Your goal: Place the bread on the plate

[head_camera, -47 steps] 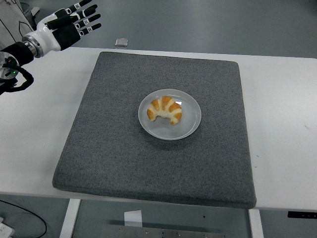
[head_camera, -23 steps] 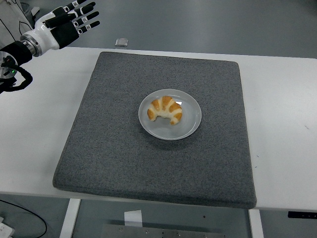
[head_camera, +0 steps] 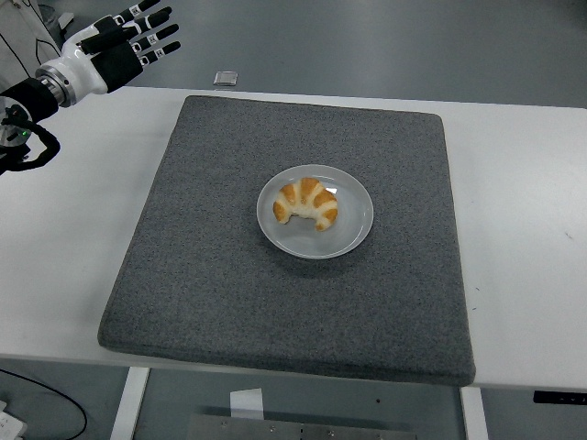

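Note:
A golden croissant (head_camera: 307, 203) lies on the round white plate (head_camera: 348, 234), a little left of the plate's middle. The plate rests in the centre of a grey felt mat (head_camera: 211, 275). My left hand (head_camera: 128, 41) hovers at the far upper left, beyond the table's back edge and well away from the plate. Its fingers are spread and hold nothing. The right arm does not show.
The mat covers most of the white table (head_camera: 523, 229). A small grey object (head_camera: 225, 78) lies on the floor just past the table's back edge. Cables hang at the left edge under the arm.
My left hand has barely moved. The croissant and plate have not moved.

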Controlling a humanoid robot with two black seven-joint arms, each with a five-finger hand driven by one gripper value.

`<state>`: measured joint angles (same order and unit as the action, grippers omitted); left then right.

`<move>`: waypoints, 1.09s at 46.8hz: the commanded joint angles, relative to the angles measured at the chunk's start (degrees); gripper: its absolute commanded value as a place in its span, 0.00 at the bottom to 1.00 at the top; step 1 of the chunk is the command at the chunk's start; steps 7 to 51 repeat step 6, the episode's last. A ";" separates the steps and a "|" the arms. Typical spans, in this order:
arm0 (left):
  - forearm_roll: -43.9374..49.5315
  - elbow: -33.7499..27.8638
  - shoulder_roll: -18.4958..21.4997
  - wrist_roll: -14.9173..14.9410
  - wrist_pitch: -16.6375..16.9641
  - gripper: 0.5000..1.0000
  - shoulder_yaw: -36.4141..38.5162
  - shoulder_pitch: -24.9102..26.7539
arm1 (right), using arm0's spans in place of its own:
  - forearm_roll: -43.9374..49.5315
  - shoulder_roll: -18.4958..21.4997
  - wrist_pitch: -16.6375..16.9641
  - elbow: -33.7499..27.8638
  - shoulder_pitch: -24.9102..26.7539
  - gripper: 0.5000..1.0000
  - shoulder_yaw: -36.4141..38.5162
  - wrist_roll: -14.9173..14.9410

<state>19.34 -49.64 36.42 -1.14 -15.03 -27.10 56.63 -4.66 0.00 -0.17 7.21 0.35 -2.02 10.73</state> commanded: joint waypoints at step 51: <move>-0.01 0.42 -0.21 -0.01 -0.18 1.00 -0.15 -0.65 | 0.00 0.00 -0.53 0.00 0.00 0.86 0.00 0.00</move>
